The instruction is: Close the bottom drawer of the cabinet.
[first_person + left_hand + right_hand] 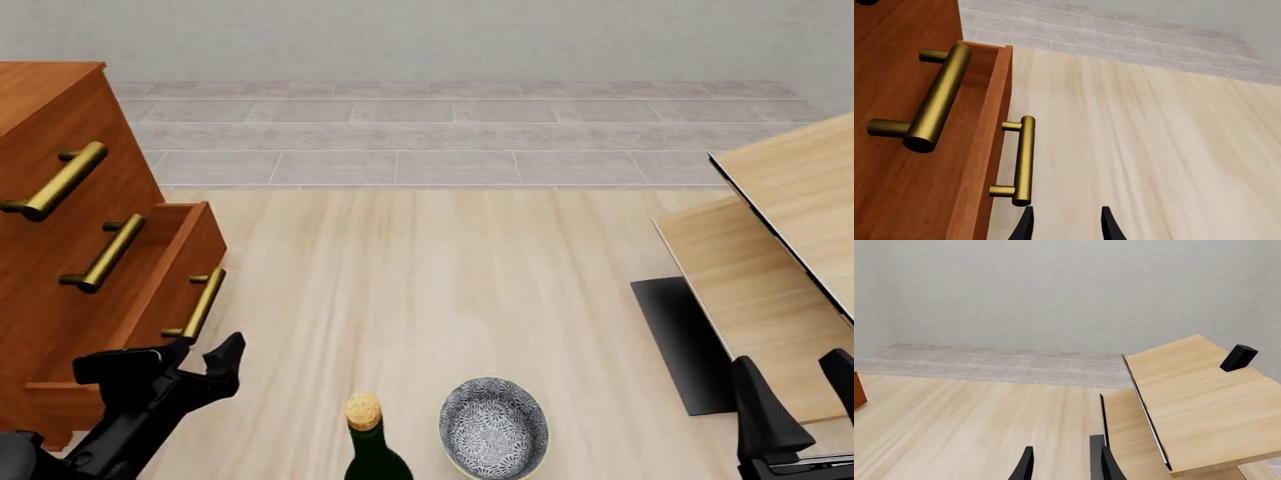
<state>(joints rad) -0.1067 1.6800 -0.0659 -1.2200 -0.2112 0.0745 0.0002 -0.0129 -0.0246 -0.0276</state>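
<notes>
The reddish-brown cabinet [47, 125] stands at the left, with three brass bar handles. Its bottom drawer [180, 260] is pulled out; its handle [200, 305] faces the room. In the left wrist view the bottom drawer [1002, 90] shows nearly edge-on with its handle [1022, 160], beside the middle drawer's handle [937, 97]. My left gripper [200, 355] is open and empty, just in front of the bottom handle and apart from it; its fingertips [1026, 222] show in the left wrist view. My right gripper [801, 395] is open and empty at the far right.
A corked dark bottle [363, 440] and a patterned bowl [494, 428] stand on the pale wooden floor near the front edge. A pale light-wood rack of slanted boards and a dark mat [683, 340] are at the right. The rack also shows in the right wrist view [1201, 390].
</notes>
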